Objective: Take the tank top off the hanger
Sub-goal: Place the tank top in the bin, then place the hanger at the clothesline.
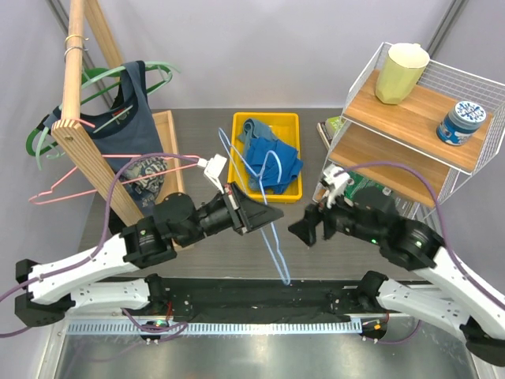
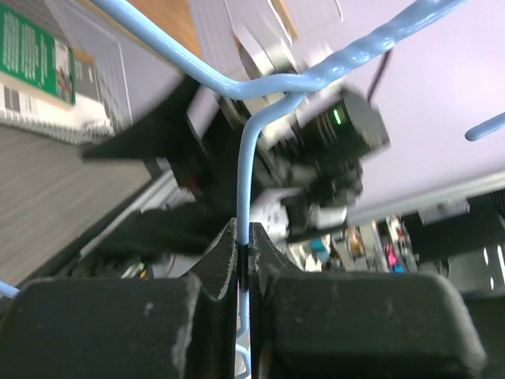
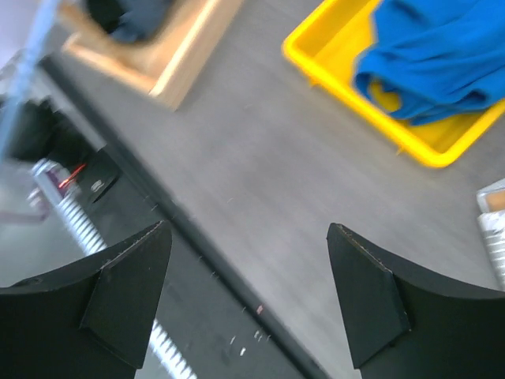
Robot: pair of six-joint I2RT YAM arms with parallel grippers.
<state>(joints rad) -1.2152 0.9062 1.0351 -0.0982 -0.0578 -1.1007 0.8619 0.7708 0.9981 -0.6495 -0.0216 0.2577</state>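
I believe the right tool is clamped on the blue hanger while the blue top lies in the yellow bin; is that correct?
Not quite: the left tool is clamped on the blue hanger, as the left wrist view shows; the blue top does lie in the yellow bin.

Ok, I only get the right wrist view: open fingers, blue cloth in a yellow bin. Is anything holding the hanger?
Observer: Yes, the left arm's fingers are shut on the light blue hanger.
Operator: Any cloth on it?
Observer: None; it is bare, and the blue garment lies in the yellow bin.
Operator: Other clothes around?
Observer: A dark tank top hangs on the wooden rack at far left.
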